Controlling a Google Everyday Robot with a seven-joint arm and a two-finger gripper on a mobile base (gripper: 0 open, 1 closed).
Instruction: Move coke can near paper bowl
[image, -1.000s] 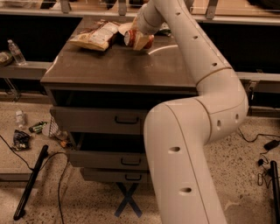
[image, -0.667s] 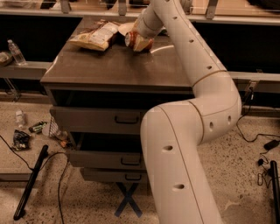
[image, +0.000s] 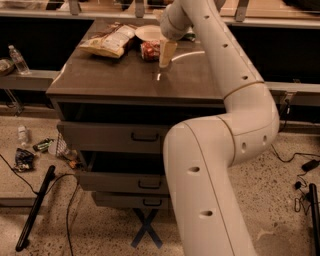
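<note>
open tabletop (image: 125, 80) runs fwd from the can to the near edge, plenty of room. coke can (image: 150, 50) sits at the back, just in front of the paper bowl (image: 147, 33), snack bag (image: 109, 41) nearby toward the left edge. gripper (image: 166, 54) is low, right beside the can; it's wide open, can't tell if it's touching.

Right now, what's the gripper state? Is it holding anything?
Gripper: low over the table, just right of the coke can, which is near the paper bowl. It is wide open and not holding anything.
</note>
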